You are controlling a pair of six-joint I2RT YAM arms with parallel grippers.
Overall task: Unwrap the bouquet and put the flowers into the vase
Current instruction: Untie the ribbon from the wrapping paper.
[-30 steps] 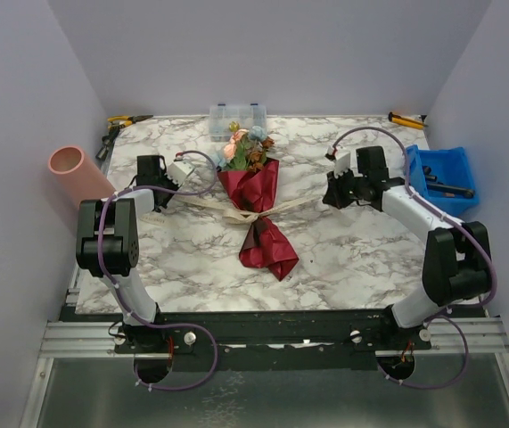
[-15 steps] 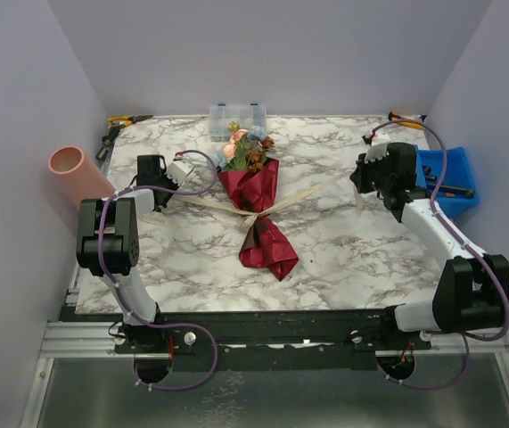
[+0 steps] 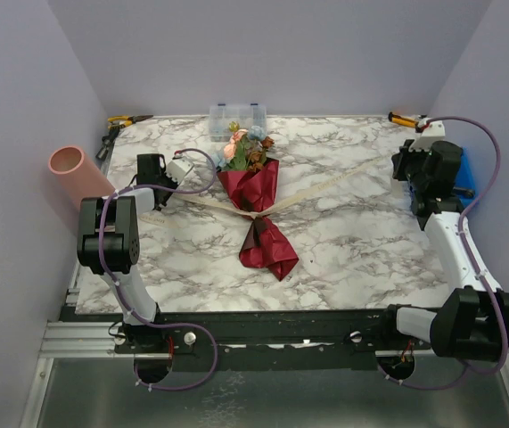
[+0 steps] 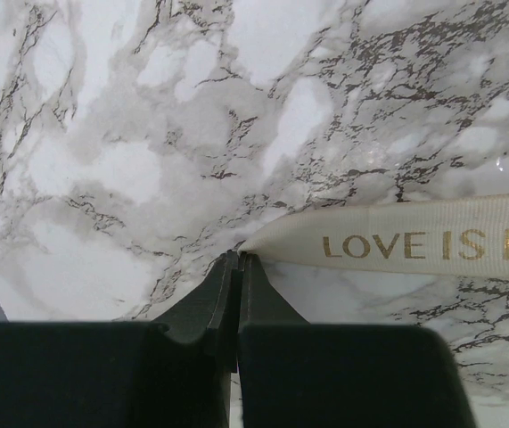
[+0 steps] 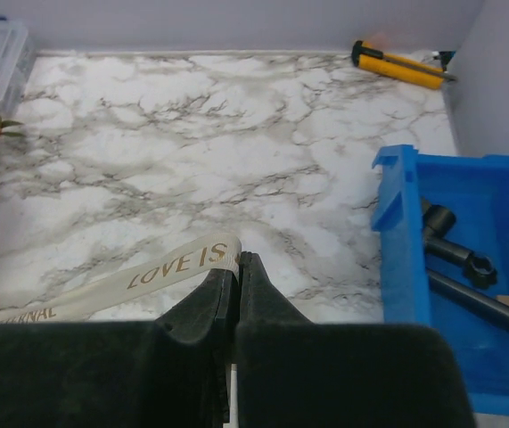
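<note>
The marble-patterned bench (image 3: pixel 352 241) fills the middle of the top view. The bouquet (image 3: pixel 256 209) lies at its centre, heads toward the upper edge of the frame, its dark maroon sheet (image 3: pixel 267 248) flaring toward the lower edge. The salmon-pink vase (image 3: pixel 74 171) stands upright on the bench at its left edge, at the upper left, its open mouth facing the camera, well apart from the bouquet. A blue bin (image 5: pixel 468 267) holding dark tools stands at the right edge, just beside the right arm. A clear plastic box (image 3: pixel 237 119) sits at the top edge, just above the flowers (image 3: pixel 247 147), which show pink, light blue and brownish orange.

The beige ribbon (image 3: pixel 303 192) crosses the bouquet's waist and runs out in a shallow V to both sides. The left end effector (image 4: pixel 238 259) has its jaws together, clamped on one tip of the ribbon, where gold lettering shows. The right end effector (image 5: pixel 238 259), near the bin, is likewise pinched on the other tip. A yellow tool (image 5: pixel 397 64) lies at the upper right corner.
</note>
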